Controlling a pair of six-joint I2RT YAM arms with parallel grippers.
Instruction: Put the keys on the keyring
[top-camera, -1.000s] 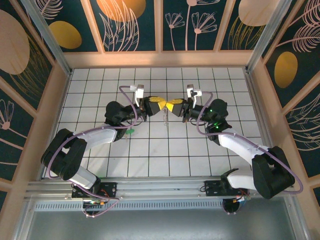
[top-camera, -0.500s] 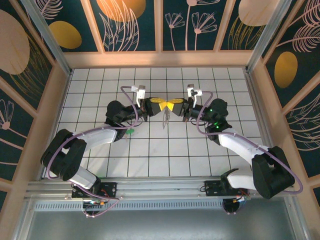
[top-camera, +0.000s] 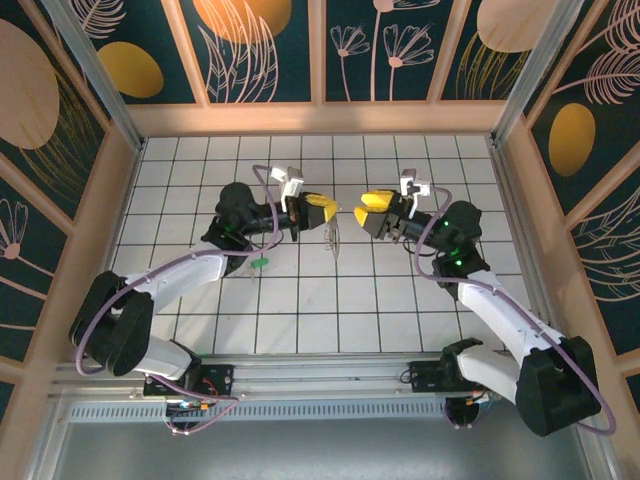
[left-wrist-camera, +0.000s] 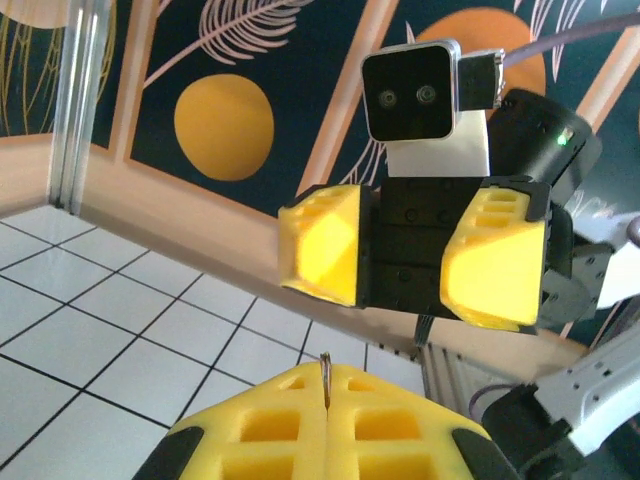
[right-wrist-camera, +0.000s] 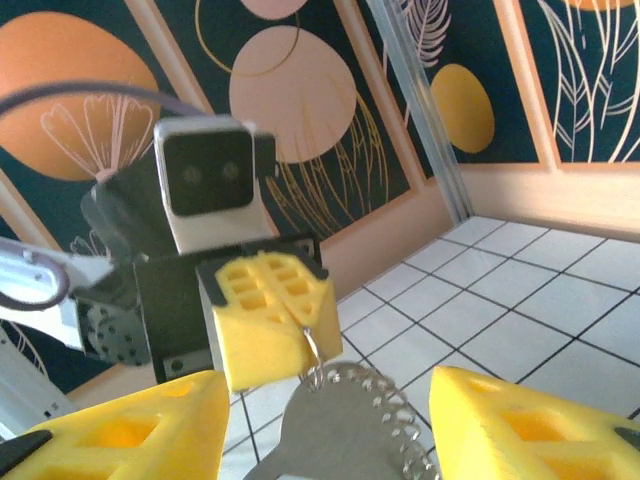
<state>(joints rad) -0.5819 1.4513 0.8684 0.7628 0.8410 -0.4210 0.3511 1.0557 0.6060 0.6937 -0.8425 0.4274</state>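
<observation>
My left gripper (top-camera: 333, 208) hangs above the middle of the tiled floor, shut on the thin wire keyring (top-camera: 333, 234), which dangles under its yellow fingertips. In the left wrist view the ring's wire (left-wrist-camera: 325, 372) sticks up from the closed seam of the left gripper (left-wrist-camera: 326, 385). In the right wrist view a flat silvery key (right-wrist-camera: 345, 435) with a beaded chain hangs from the keyring (right-wrist-camera: 316, 350). My right gripper (top-camera: 362, 212) faces it a short way to the right, open and holding nothing, its yellow fingers (right-wrist-camera: 130, 430) spread either side of the key. A green-headed key (top-camera: 260, 263) lies on the floor.
Wooden walls (top-camera: 320, 118) with dark patterned panels close in the white tiled floor (top-camera: 330, 310) on three sides. A metal rail (top-camera: 320, 375) runs along the near edge by the arm bases.
My right gripper has opened and drawn back to the right, away from the left one. The left gripper stays shut on the keyring and has shifted slightly to the right.
</observation>
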